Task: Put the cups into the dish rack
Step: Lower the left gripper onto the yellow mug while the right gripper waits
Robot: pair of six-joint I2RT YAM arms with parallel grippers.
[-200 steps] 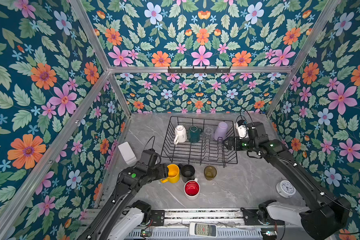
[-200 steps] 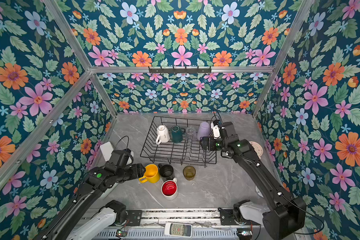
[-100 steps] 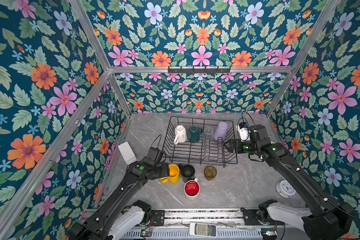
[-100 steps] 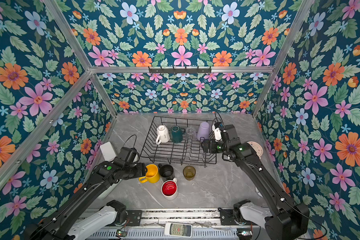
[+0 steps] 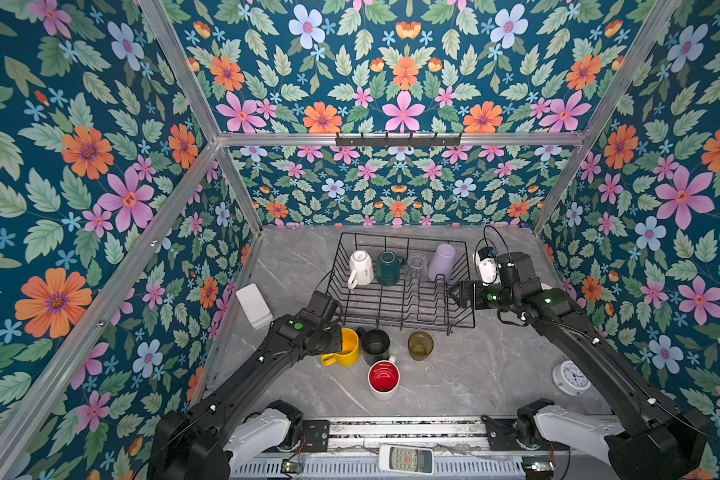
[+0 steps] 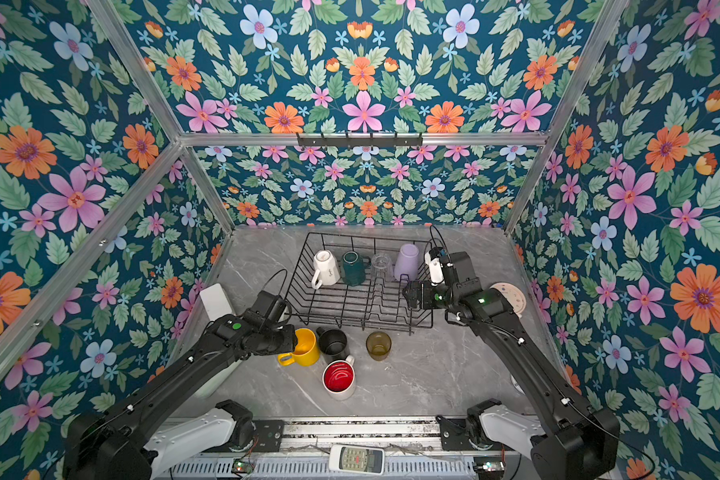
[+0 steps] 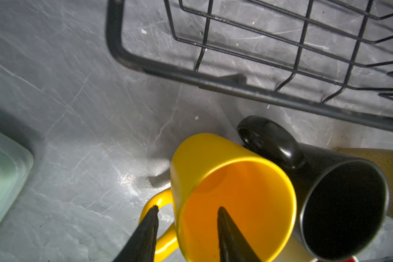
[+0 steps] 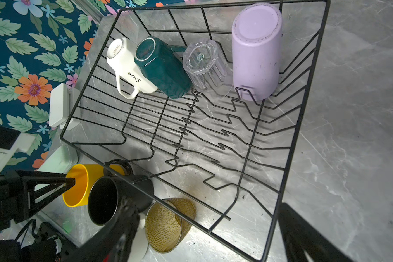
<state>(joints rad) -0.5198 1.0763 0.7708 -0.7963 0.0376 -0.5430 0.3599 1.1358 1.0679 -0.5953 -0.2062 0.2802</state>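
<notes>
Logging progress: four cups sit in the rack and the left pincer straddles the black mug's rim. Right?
Not quite. The left pincer straddles the rim of the yellow mug, not the black mug beside it, as the left wrist view shows. The dish rack does hold four.

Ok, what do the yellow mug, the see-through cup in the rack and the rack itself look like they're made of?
Yellow mug: probably glazed ceramic; thick wall, glossy highlights on the handle.
Clear glass: transparent with faceted sides; glass or clear plastic, the look leaves it open.
Dish rack: likely metal wire under a dull black coating; thin bent rods joined at crossings.
</notes>
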